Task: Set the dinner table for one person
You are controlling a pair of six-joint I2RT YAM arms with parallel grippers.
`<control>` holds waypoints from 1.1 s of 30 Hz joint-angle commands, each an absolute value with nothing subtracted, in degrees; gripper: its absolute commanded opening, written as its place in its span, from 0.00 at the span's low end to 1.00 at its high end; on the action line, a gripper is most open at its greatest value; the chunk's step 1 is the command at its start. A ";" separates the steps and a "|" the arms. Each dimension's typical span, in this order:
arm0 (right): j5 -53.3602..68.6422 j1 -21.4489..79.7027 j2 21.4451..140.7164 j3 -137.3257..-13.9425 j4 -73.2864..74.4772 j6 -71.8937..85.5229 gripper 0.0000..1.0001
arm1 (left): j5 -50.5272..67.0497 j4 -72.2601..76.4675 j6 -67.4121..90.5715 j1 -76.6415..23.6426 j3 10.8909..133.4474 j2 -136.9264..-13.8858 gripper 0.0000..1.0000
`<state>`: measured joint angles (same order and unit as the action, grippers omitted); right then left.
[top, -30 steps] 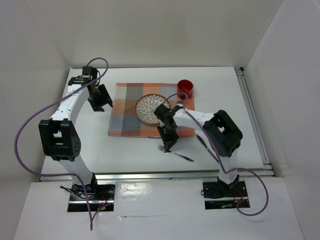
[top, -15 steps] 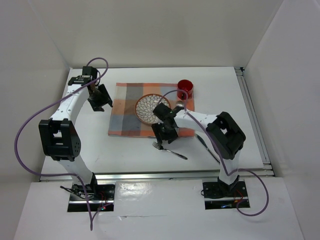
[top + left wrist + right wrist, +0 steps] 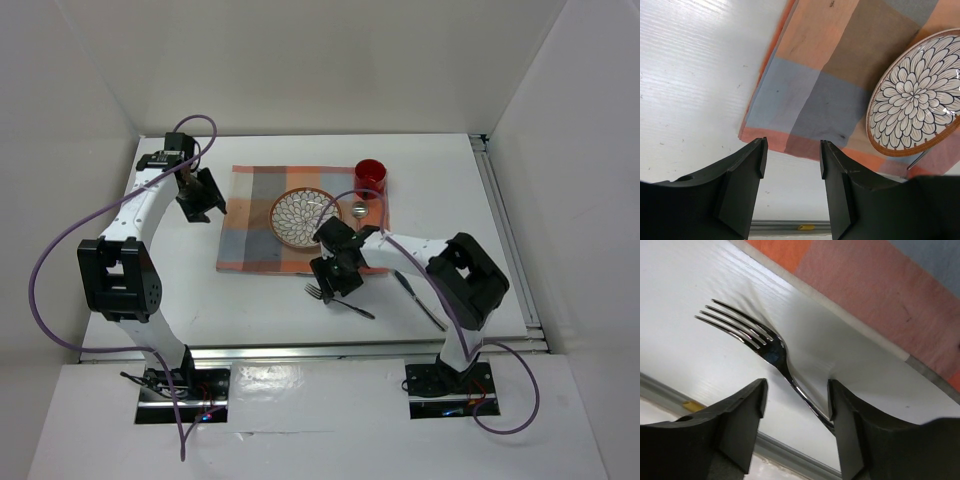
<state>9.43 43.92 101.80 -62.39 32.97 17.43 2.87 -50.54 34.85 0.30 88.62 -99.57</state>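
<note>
The white dinner table (image 3: 450,190) carries a checked orange, blue and grey placemat (image 3: 255,235) with a flower-patterned plate (image 3: 298,216) on it. A red cup (image 3: 370,178) stands at the mat's far right corner. A fork (image 3: 340,301) lies on the table just in front of the mat. My right gripper (image 3: 338,276) is open, low over the fork. In the right wrist view the fork (image 3: 767,347) runs back between the fingers, its handle close to the right finger (image 3: 850,415). My left gripper (image 3: 203,196) is open and empty by the mat's left edge.
A knife (image 3: 420,298) lies on the table to the right of the fork. A spoon (image 3: 358,210) rests on the mat beside the plate. The silver rail (image 3: 350,350) runs along the table's near edge. White walls close in the back and both sides.
The fork has shifted a little to the left. My right arm's elbow has swung right and the wrist has turned over the fork. The left arm has not moved.
</note>
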 commanded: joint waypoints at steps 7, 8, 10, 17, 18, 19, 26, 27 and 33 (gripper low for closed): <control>-2.01 48.86 103.09 -59.07 33.05 17.84 0.38 | 4.04 -50.10 35.33 0.35 89.91 -98.96 0.62; -2.98 48.87 103.10 -59.06 33.05 17.84 0.36 | 4.04 -50.10 35.33 0.35 89.91 -98.96 0.62; -4.47 49.48 103.10 -59.06 33.57 17.84 0.26 | 4.04 -50.10 35.33 0.35 89.91 -98.96 0.62; -9.04 50.01 95.13 -62.04 38.49 17.84 0.00 | 4.04 -50.10 35.33 0.35 90.44 -98.44 0.62; -10.10 50.01 93.71 -62.57 40.58 18.45 0.00 | 4.04 -50.10 35.33 0.35 90.44 -98.44 0.62; -10.80 50.01 92.39 -63.19 41.30 18.46 0.00 | 4.04 -50.10 35.33 0.35 90.44 -98.44 0.62; -5.63 36.32 90.78 -70.20 42.19 21.70 0.00 | 5.62 -50.10 35.33 0.35 91.58 -98.44 0.62; -5.02 33.51 92.18 -71.79 42.80 23.45 0.00 | 5.62 -50.10 35.33 0.35 91.58 -98.44 0.62; -3.25 26.47 104.14 -83.66 42.80 26.71 0.00 | 5.63 -50.71 34.28 0.35 91.58 -97.82 0.62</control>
